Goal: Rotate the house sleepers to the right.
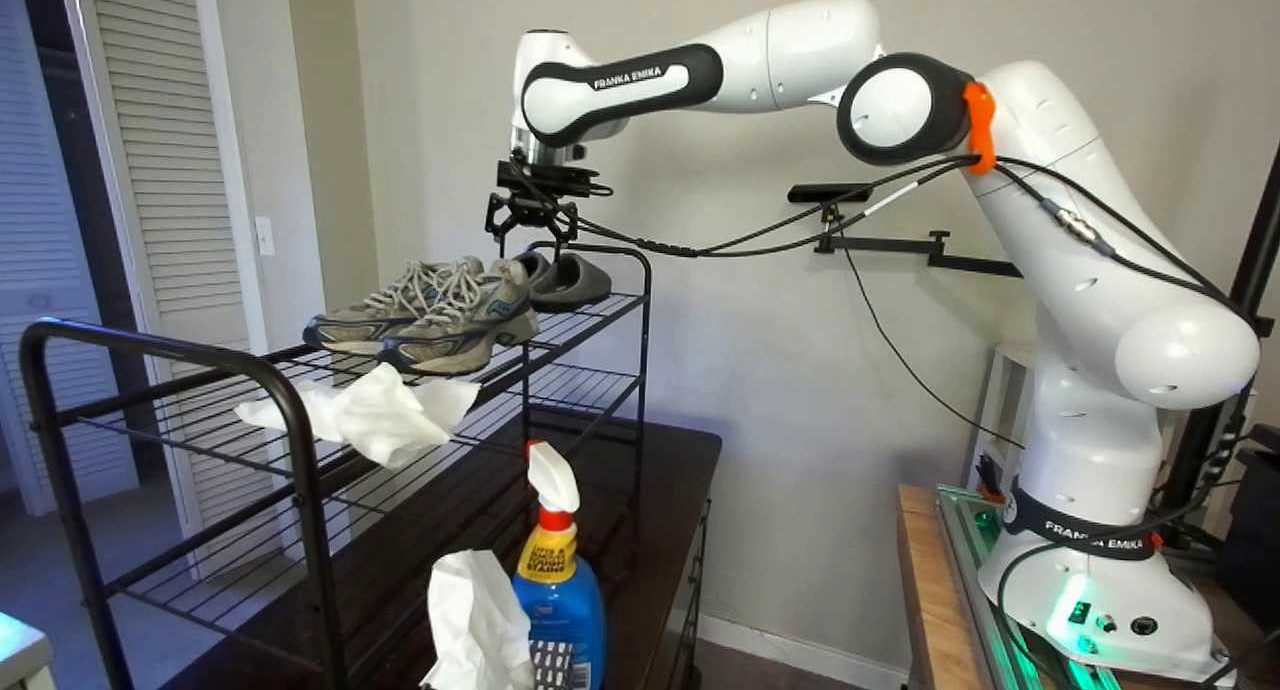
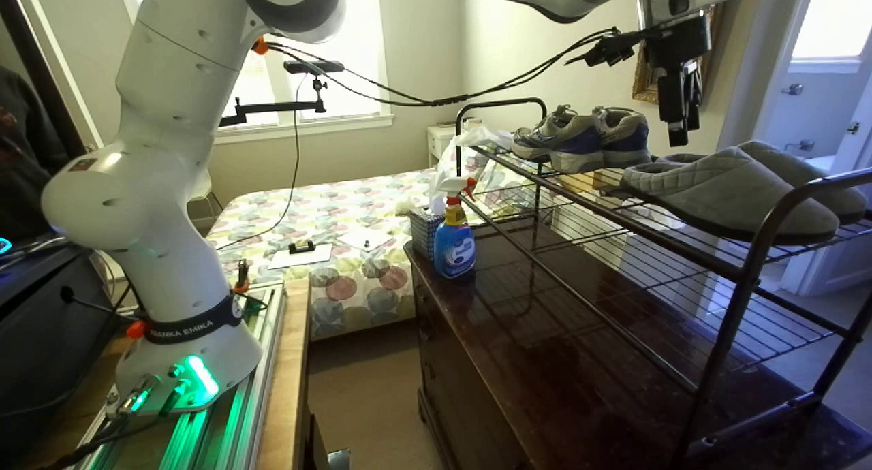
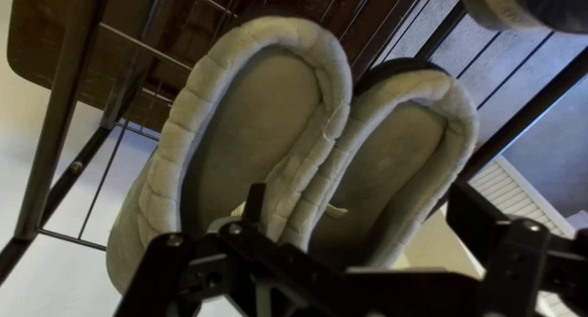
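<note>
Two grey house slippers with quilted collars lie side by side on the top shelf of a dark metal rack. In an exterior view, the near slipper partly covers the far slipper. They also show in an exterior view, one slipper in front of the other. In the wrist view, the left slipper and right slipper touch along their inner sides; their toes are hidden behind my gripper. My gripper is open and empty above the slippers, pointing down, in both exterior views.
Grey sneakers stand beside the slippers on the rack. White tissue lies at the shelf's other end. A blue spray bottle and tissue box stand on the dark dresser.
</note>
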`<action>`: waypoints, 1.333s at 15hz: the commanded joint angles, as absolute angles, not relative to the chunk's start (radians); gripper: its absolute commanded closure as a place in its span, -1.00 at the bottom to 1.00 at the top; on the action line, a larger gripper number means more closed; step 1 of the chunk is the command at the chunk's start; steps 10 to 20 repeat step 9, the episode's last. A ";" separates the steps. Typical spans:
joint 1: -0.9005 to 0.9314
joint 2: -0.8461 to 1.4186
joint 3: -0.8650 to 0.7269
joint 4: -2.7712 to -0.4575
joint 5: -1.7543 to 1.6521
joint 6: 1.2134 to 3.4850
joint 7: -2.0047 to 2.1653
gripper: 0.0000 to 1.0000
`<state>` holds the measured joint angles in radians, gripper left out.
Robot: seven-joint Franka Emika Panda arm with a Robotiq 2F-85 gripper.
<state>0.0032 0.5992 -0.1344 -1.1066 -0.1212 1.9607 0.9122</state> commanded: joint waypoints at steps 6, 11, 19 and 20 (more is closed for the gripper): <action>-0.048 0.461 -0.089 -1.287 -0.110 2.092 0.413 -1.00; -0.039 0.503 -0.106 -1.228 -0.123 2.075 0.397 -1.00; -0.039 0.503 -0.106 -1.228 -0.123 2.075 0.397 -1.00; -0.039 0.503 -0.106 -1.228 -0.123 2.075 0.397 -1.00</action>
